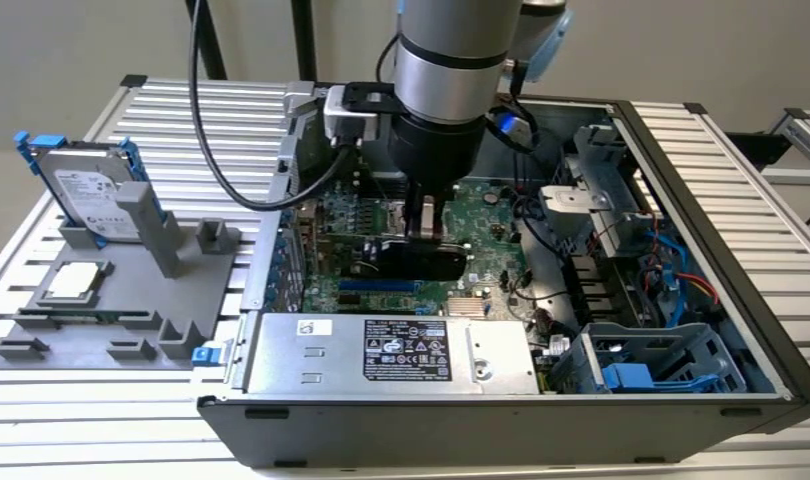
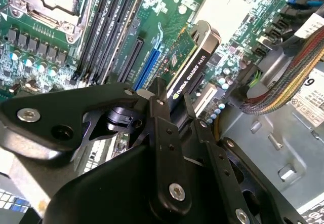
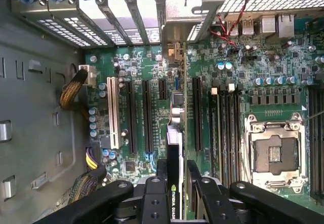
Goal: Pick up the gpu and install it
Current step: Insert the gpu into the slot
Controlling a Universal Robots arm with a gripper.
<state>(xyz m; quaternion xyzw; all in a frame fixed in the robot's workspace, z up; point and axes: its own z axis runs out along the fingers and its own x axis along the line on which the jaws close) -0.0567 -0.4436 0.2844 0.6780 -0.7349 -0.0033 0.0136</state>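
My gripper [image 1: 428,222] is clamped on the card [image 1: 408,258], fingers narrowed against its two flat faces, and I hold it on edge inside the open computer case [image 1: 725,300], low over the motherboard [image 1: 492,215]. In both wrist views the card runs straight out from between my fingers [image 2: 163,133], its long axis in line with the long black slots [image 3: 148,115] on the board. In the first wrist view the card [image 3: 174,183] sits between two of those slots, beside them more than over either one, so I judge it is not yet seated. The second wrist view shows its black cover [image 2: 195,64] hanging just beside a blue slot [image 2: 148,67]. I cannot tell whether its lower edge touches the board. Well apart, outside the case, the hard drive [image 1: 92,190] stands in its grey holder [image 1: 112,310].
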